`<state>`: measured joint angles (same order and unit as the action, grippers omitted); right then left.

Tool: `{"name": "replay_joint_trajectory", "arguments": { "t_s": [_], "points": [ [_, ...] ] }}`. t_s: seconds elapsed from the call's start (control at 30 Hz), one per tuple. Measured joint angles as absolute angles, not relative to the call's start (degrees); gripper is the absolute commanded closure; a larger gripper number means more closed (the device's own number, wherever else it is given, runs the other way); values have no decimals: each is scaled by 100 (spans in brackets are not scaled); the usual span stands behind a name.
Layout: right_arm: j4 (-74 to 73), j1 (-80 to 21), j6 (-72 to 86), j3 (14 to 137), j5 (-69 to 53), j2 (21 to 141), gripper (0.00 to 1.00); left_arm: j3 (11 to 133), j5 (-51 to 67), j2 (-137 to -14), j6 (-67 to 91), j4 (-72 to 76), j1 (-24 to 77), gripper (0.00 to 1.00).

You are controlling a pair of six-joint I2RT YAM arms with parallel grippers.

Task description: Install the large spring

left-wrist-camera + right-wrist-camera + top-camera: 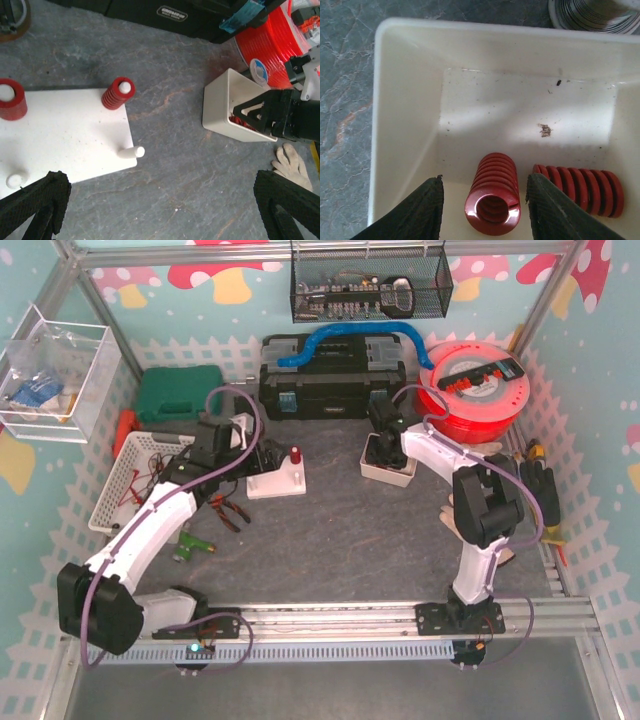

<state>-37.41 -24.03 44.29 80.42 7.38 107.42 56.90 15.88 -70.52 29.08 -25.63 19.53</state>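
Large spring (pixel 492 200) found in white bin (pixel 405 100), straddled by right gripper (pixel 484 180): fingers spread wide, nothing held. Long axis judged crosswise to closing line, open end toward camera. 2nd spring (pixel 577 189) laid just right. Left gripper (pixel 160 200) spread wide, empty, well apart.

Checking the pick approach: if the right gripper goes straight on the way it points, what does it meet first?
Most likely the nearer red spring, lying between the open jaws of the right gripper inside the white bin; the gap to it is hard to judge.
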Motion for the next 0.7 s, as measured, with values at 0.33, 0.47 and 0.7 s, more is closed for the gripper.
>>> {"name": "replay_joint_trajectory", "arguments": {
  "t_s": [0.33,0.47,0.7],
  "points": [
    [-3983,-2375,4580,8302,816,11292,53,6086,1105,-7196,2541,-2716,2327,1],
    [-3979,-2355,4624,8313,792,11327,68,6108,956,-7218,2480,-2781,2342,1],
    [-3968,-2355,4689,8329,882,11306,81,6108,701,-7210,2467,-2827,2340,1]
  ]
}}
